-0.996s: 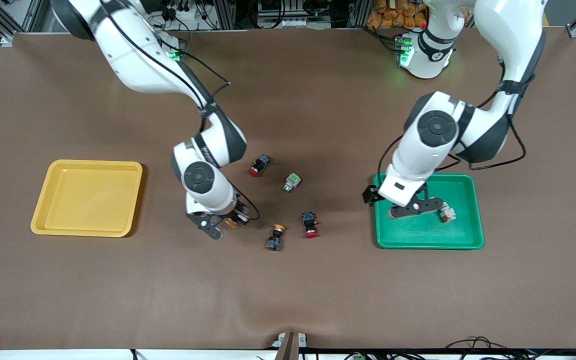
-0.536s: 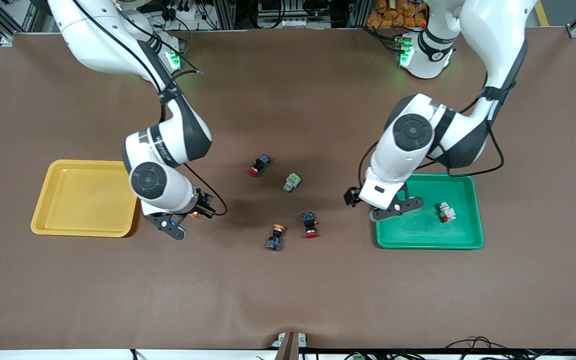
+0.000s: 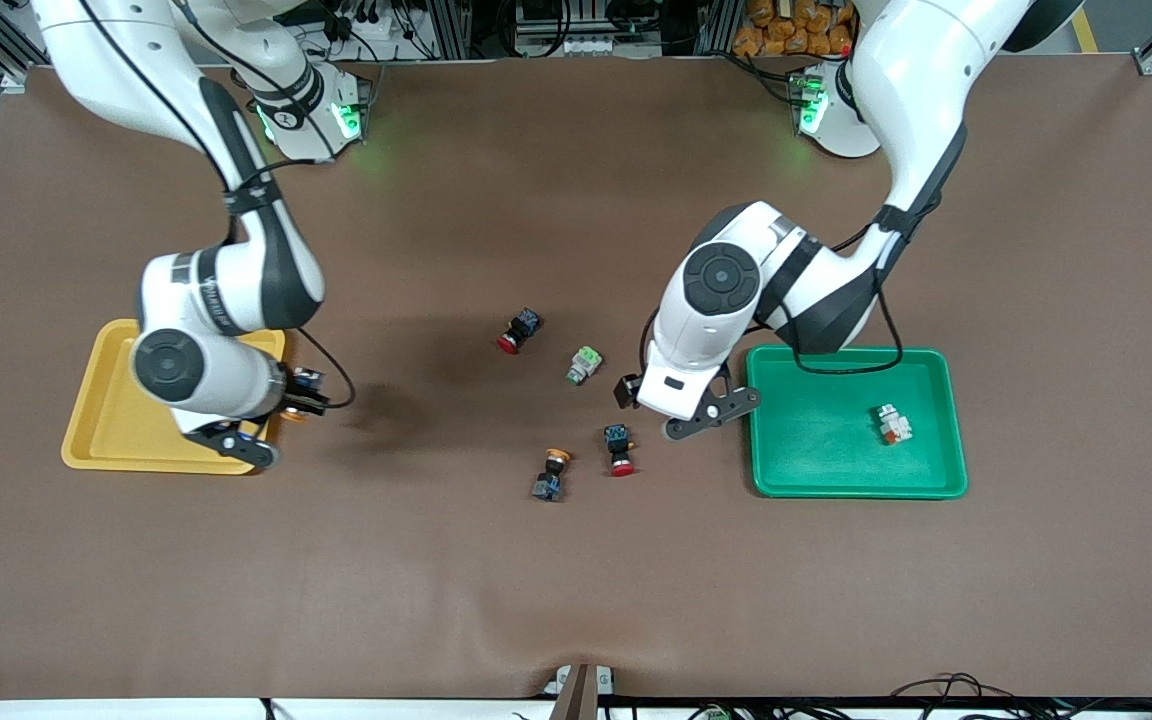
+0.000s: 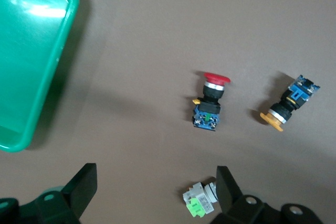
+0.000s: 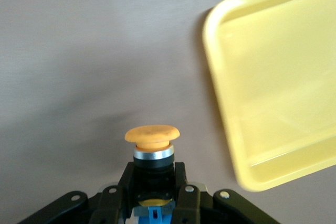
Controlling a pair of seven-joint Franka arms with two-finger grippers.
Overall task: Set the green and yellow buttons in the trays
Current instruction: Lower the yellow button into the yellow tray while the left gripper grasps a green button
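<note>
Yellow tray (image 3: 116, 420): right gripper (image 3: 271, 425) now at its edge, up from mid-table, clamped on yellow-capped button (image 5: 152, 142); drop imminent.
Green tray (image 3: 836, 480): holds white button (image 3: 893, 424); left gripper (image 3: 701, 412), fingers spread, has left it, now near green-block button (image 3: 584, 365).

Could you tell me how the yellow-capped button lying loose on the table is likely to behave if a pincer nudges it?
The yellow-capped button lies on its side, so its round cap may let it roll in an arc. It looks rigid, small, probably light, so it should slide easily on the smooth mat. The nearby red-capped button could get bumped.
</note>
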